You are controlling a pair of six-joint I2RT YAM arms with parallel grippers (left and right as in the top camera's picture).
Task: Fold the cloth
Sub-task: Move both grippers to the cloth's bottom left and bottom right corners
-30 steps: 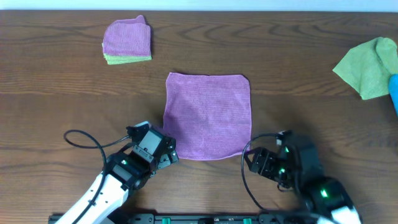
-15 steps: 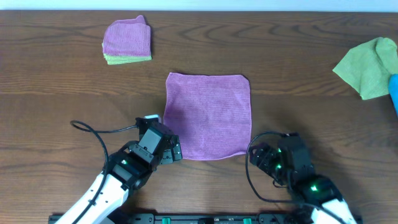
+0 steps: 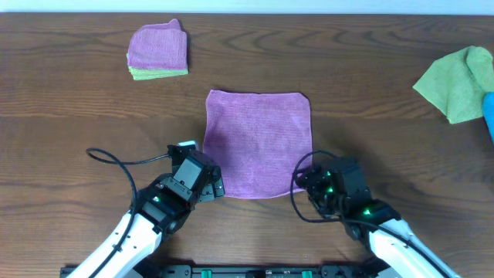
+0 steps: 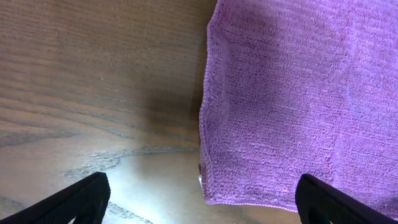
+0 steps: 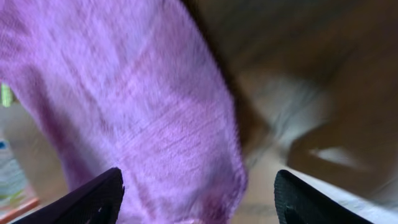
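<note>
Cloth count: four in total. One lilac-purple cloth (image 3: 258, 144) lies spread out. One folded purple cloth (image 3: 157, 45) sits on one folded lime-green cloth (image 3: 158, 73). One crumpled green cloth (image 3: 457, 81) lies alone.
Gripper count: two, one per arm.
Other items: one blue object (image 3: 489, 116), cut off by the right edge, touching the crumpled green cloth.
Support surface: dark wooden table (image 3: 77, 123) with visible grain.
Lilac-purple cloth, position: centre of the table, flat, single layer, between the two grippers and just beyond them.
Lilac-purple cloth, appearance: roughly square, plain, unmarked, with a fine ribbed texture (image 4: 298, 93). The edges are stitched. The near edge bows slightly and the left edge runs slightly wavy.
Folded pair, position: far left, well apart from the spread cloth. Only the near edge of the lime-green layer shows.
Crumpled green cloth, position: far right edge.
Left gripper (image 3: 218, 188): at the near-left corner of the spread cloth, fingers spread wide and holding nothing. In the wrist view the corner lies on the table between the two fingertips (image 4: 81, 196).
Right gripper (image 3: 305, 183): at the near-right corner, fingers apart and holding nothing. The wrist view is blurred. It shows the cloth corner (image 5: 155, 124) lying between the fingertips (image 5: 93, 199).
</note>
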